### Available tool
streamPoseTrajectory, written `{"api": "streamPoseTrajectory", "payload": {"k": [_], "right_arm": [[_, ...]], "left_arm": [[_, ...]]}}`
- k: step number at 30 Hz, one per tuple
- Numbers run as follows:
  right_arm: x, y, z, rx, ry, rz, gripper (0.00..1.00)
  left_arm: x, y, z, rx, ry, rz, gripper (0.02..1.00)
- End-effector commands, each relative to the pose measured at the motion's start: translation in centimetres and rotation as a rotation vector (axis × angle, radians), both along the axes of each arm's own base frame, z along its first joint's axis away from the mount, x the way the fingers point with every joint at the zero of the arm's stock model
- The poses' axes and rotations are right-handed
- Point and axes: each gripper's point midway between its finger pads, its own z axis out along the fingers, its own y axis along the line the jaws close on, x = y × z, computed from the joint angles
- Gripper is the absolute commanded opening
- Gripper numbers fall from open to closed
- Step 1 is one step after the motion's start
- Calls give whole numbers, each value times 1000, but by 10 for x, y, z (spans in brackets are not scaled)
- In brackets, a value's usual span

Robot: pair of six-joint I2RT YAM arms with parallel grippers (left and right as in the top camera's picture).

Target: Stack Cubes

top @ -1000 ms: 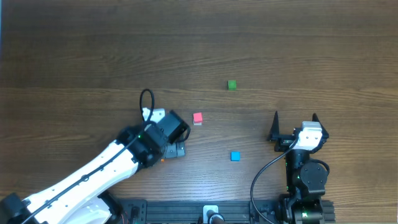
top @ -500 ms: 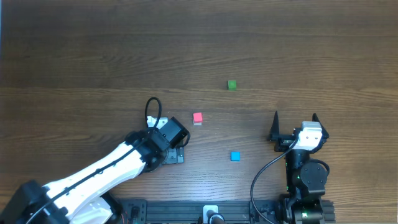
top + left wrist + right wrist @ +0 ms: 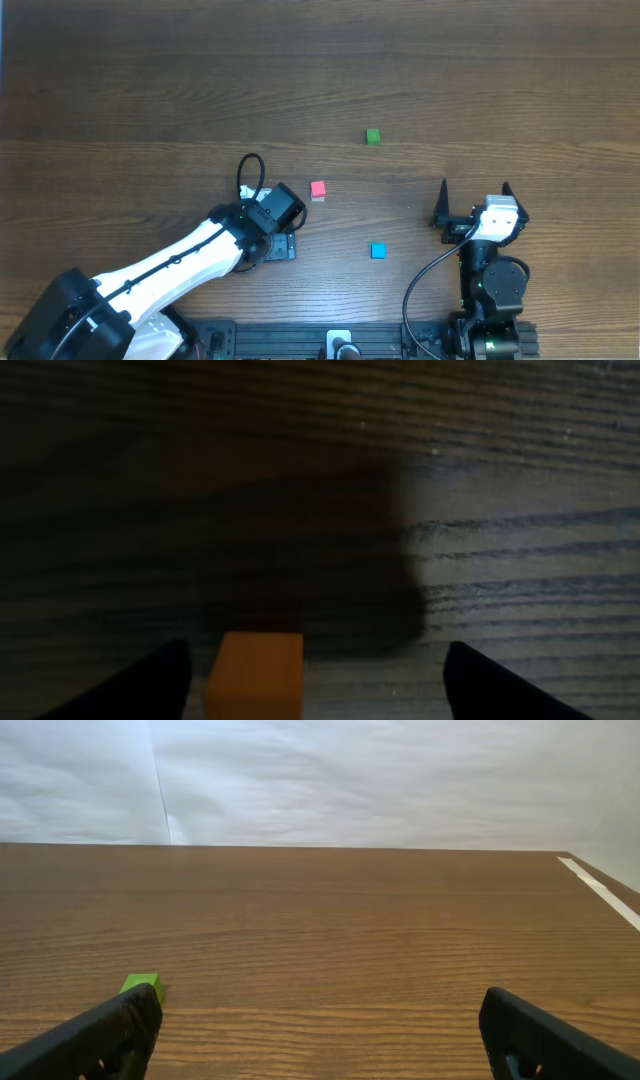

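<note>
An orange cube (image 3: 255,675) lies on the wood between the open fingers of my left gripper (image 3: 315,685), nearer one finger, close under the wrist camera. From above, that left gripper (image 3: 277,238) sits low on the table, left of centre. A pink cube (image 3: 318,189) rests just up and right of it. A blue cube (image 3: 378,251) lies to the right, and a green cube (image 3: 373,136) stands farther back, also showing as the green cube (image 3: 143,985) in the right wrist view. My right gripper (image 3: 472,200) is open and holds nothing, right of the blue cube.
The wooden table (image 3: 320,80) stretches wide behind the cubes. A white wall (image 3: 350,780) rises past its far edge. A pale tape strip (image 3: 600,890) runs along the table near one side.
My left arm has moved down a little, bringing its gripper lower on the table. The right arm and the pink, blue and green cubes have stayed put.
</note>
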Motion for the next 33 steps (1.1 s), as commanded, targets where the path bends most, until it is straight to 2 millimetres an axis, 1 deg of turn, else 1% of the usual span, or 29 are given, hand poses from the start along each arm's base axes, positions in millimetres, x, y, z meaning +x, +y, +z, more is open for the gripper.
{"api": "streamPoseTrajectory", "payload": {"k": [1,4,9,12,14,17,22,27,31,33], "right_arm": [[0,0,-2,-1,1,2,993],[0,0,-2,-1,1,2,993],[0,0,-3,-1,2,2,993],[0,0,-2,-1,1,2,993],[0,0,-2,-1,1,2,991],[0,0,-3,-1,2,2,993],[0,0,-3,-1,2,2,991],[0,0,-2,-1,1,2,991],[0,0,-3,-1,2,2,993],[0,0,-2,-1,1,2,991]], "left_arm": [[-6,-2,-4,-21,38,-26,790],[-10,-4,-5,-37,58,-30,766],[-20,-2,-11,-41,92,-31,766],[-22,0,-13,-39,97,-31,759],[-22,0,-13,-37,99,-31,713],[-21,1,-13,-32,94,-30,612],[-20,2,-13,-24,87,-29,564],[-20,6,-13,-6,82,-26,551],[-18,9,-13,8,71,-8,522],[-18,11,-13,18,71,14,492]]}}
